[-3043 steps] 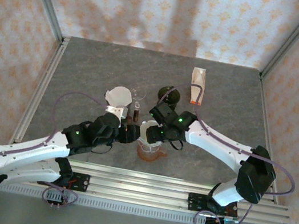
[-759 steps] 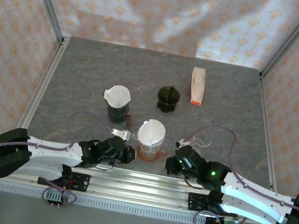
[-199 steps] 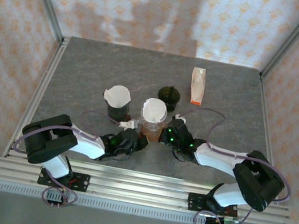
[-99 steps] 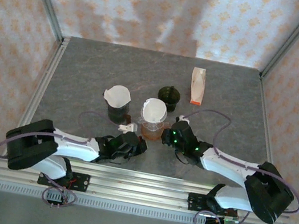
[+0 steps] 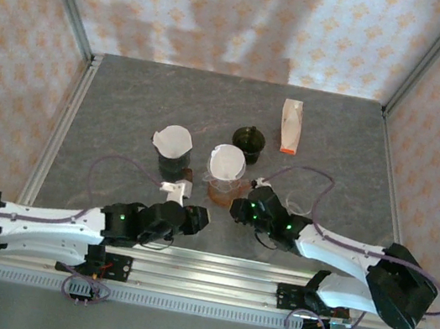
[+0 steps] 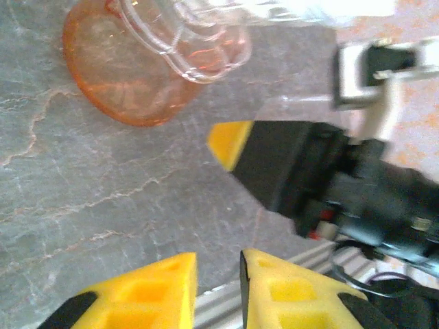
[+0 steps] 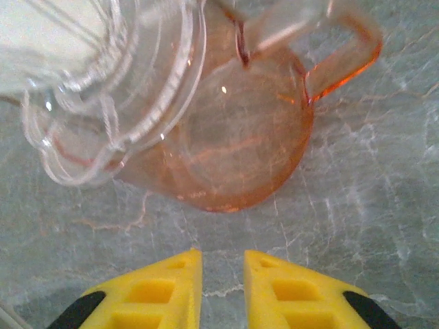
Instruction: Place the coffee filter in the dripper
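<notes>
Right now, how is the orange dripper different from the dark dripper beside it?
The orange dripper is see-through; the dark dripper is nearly black. The orange dripper stands to the right, the dark dripper to the left. Both stand upright, each with a white filter inside.

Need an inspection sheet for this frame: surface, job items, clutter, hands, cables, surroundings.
Surface: grey stone-look table, no spills seen.
Job's things: orange dripper upright, white coffee filter seated in it.
Clutter: dark dripper holding a filter; dark green vessel with no filter; filter pack lying at back.
Hands: left hand and right hand slightly open, empty, low on either side of orange dripper.
Cables: purple cables loop off both arms above table.
Surroundings: patterned walls, aluminium frame; nothing else seen.
</notes>
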Robot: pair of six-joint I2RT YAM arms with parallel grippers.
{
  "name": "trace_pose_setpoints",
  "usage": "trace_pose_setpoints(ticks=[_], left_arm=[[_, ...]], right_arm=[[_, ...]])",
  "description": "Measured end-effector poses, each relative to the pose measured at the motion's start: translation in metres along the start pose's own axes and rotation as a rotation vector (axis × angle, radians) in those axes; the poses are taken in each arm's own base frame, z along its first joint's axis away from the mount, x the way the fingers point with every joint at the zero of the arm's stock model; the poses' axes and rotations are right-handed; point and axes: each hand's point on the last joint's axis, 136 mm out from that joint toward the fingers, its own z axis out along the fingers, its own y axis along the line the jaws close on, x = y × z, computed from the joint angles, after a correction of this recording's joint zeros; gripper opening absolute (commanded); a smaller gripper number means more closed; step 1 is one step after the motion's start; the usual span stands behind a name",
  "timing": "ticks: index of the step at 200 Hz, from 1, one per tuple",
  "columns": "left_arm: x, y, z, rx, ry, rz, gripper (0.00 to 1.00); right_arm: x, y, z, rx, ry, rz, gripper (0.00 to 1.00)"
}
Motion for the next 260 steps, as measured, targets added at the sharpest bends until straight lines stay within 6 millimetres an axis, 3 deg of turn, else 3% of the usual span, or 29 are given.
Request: trace_pose_setpoints(ticks=[53, 55, 61, 65, 140, 260], left_arm=[[-0.018, -0.023, -0.04, 0.066, -0.085, 0.112, 0.68], [-0.019, -0.024, -0.041, 0.069, -0.087, 0.114, 0.72], [-0.022, -0.024, -0.045, 0.074, -0.099, 0.123, 0.96], [-0.024, -0.024, -0.047, 0.074, -0.104, 0.136, 0.99], [-0.057, -0.024, -0.084, 0.1, -0.226, 0.144, 0.99], [-0.068, -0.001, -0.098, 0.061, -0.283, 0.146, 0.99]], right_arm=[[0.018, -0.004, 0.021, -0.012, 0.061, 0.025, 0.17], [0.019, -0.004, 0.022, -0.012, 0.062, 0.026, 0.17], [0.019, -0.005, 0.024, -0.015, 0.062, 0.031, 0.17], [0.019, -0.004, 0.026, -0.017, 0.063, 0.035, 0.17], [0.01, -0.005, 0.047, -0.053, 0.038, 0.1, 0.13], [-0.025, 0.003, 0.078, -0.069, 0.002, 0.138, 0.12]])
